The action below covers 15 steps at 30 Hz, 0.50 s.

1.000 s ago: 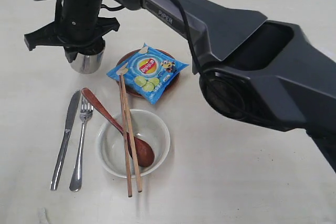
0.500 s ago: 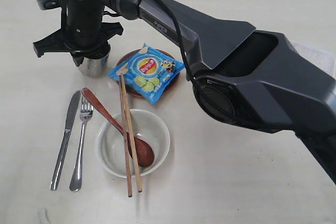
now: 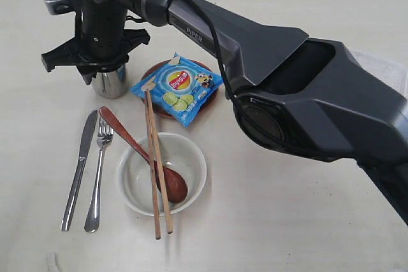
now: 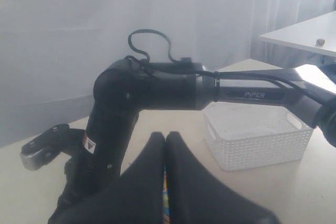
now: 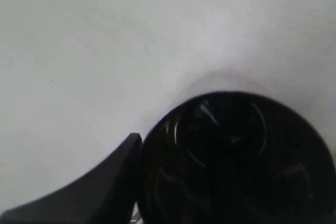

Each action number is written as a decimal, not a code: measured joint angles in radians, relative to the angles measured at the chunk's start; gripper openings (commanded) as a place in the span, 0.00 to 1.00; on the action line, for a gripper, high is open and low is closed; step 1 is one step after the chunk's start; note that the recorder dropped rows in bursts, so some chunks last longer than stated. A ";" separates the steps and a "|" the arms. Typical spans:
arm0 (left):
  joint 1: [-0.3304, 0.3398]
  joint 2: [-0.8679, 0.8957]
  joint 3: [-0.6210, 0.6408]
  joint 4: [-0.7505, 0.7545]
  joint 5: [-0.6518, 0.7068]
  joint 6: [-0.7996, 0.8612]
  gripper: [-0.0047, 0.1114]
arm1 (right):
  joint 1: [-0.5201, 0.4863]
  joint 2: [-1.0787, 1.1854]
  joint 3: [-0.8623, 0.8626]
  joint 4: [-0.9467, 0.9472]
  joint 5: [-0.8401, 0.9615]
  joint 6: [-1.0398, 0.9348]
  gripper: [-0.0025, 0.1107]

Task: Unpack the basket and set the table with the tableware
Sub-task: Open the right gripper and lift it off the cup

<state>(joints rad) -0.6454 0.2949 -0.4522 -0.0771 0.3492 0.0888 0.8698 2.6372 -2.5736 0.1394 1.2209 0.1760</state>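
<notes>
Presently my right claw (image 3: pixel 102 73) stands parted over the small round shiny steel cup (image 3: pixel 109 86) on the pale table (image 3: pixel 287 221); left claw (image 4: pixel 165 148) pressed shut.

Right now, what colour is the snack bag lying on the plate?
Bright blue snack bag; clearest in the exterior view.
</notes>
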 measured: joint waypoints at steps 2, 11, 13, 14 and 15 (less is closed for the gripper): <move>0.000 0.000 0.000 0.000 0.000 0.000 0.04 | 0.000 0.000 -0.005 0.000 0.000 0.000 0.41; 0.000 0.000 0.000 0.000 0.000 0.000 0.04 | 0.000 0.002 -0.158 -0.039 0.002 0.000 0.41; 0.000 0.000 0.000 0.000 0.000 0.000 0.04 | 0.000 0.002 -0.199 -0.054 0.002 0.000 0.41; 0.000 0.000 0.000 0.000 0.000 0.000 0.04 | 0.000 0.002 -0.227 -0.058 0.002 0.000 0.41; 0.000 0.000 0.000 0.000 0.000 0.000 0.04 | 0.000 0.000 -0.243 -0.058 0.002 0.000 0.39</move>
<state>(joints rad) -0.6454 0.2949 -0.4522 -0.0771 0.3492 0.0888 0.8698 2.6370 -2.8165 0.0810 1.2229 0.1760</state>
